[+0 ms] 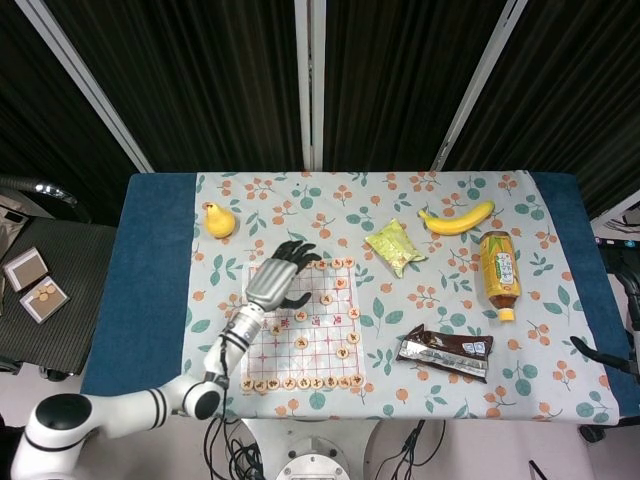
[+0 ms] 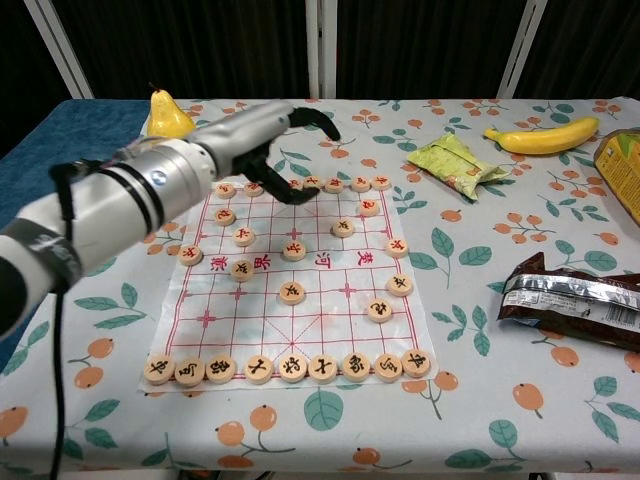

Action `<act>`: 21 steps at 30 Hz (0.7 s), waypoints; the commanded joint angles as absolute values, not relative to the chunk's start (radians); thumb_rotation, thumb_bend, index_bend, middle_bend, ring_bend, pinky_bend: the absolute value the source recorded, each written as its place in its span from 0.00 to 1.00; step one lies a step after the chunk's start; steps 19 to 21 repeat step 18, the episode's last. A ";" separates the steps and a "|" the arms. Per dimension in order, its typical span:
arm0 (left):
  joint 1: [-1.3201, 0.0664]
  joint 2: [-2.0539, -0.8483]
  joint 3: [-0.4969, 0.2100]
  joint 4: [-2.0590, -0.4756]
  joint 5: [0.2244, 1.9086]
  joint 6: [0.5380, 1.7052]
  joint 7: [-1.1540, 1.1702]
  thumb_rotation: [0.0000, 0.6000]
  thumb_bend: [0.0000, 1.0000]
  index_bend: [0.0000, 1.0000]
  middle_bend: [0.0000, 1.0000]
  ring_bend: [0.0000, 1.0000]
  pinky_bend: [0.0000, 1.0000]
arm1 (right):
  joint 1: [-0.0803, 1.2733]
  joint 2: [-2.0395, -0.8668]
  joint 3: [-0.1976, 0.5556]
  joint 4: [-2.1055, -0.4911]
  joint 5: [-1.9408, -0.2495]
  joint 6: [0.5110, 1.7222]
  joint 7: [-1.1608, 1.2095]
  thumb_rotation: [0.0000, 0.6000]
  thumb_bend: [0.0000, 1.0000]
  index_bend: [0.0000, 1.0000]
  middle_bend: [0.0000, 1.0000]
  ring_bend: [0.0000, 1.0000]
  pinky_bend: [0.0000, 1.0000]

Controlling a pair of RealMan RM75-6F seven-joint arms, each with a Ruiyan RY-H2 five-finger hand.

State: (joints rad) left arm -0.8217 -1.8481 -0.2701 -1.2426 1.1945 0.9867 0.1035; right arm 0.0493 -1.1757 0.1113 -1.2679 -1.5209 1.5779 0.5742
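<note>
Left hand (image 2: 268,140) raised above upper left part of chess board (image 2: 330,300), fingers curled but spread, holding nothing. Wooden chess pieces (image 2: 293,250) scattered on board at frame centre, row along bottom edge. Pear (image 2: 165,110) upper left, behind hand. Right hand partly in sight at the right edge.

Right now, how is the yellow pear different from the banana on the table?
The pear is short and plump with a narrow top and stands upright, while the banana is long, thin and curved and lies flat. The pear stands near the left hand and the chess board; the banana lies far over on the other side, beside the green packet and the bottle. Both are yellow fruit resting on the flowered cloth.
</note>
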 commanded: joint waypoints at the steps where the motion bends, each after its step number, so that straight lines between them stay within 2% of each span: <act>1: -0.647 -1.670 -0.197 -1.428 1.213 1.208 0.241 1.00 0.30 0.18 0.07 0.00 0.00 | 0.048 -1.178 0.108 -1.274 -1.529 1.585 0.564 1.00 0.00 0.00 0.00 0.00 0.00; 4: -0.555 -1.594 -0.142 -1.496 1.247 1.320 0.267 1.00 0.26 0.13 0.07 0.00 0.00 | 0.053 -1.187 0.103 -1.275 -1.538 1.583 0.541 1.00 0.00 0.00 0.00 0.00 0.00; 7: -0.445 -1.510 -0.051 -1.523 1.311 1.448 0.321 1.00 0.19 0.08 0.07 0.00 0.00 | 0.064 -1.210 0.101 -1.270 -1.545 1.578 0.466 1.00 0.00 0.00 0.00 0.00 0.00; 10: -0.364 -1.448 0.014 -1.525 1.342 1.519 0.345 1.00 0.14 0.05 0.06 0.00 0.00 | 0.068 -1.228 0.098 -1.273 -1.546 1.574 0.386 1.00 0.00 0.00 0.00 0.00 0.00; 16: -0.251 -1.380 0.085 -1.478 1.375 1.585 0.297 1.00 0.12 0.03 0.04 0.00 0.00 | 0.063 -1.240 0.090 -1.280 -1.540 1.571 0.308 1.00 0.00 0.00 0.00 0.00 0.00; 21: -0.222 -1.362 0.095 -1.467 1.372 1.588 0.263 1.00 0.12 0.02 0.03 0.00 0.00 | 0.061 -1.240 0.085 -1.284 -1.541 1.569 0.302 1.00 0.00 0.00 0.00 0.00 0.00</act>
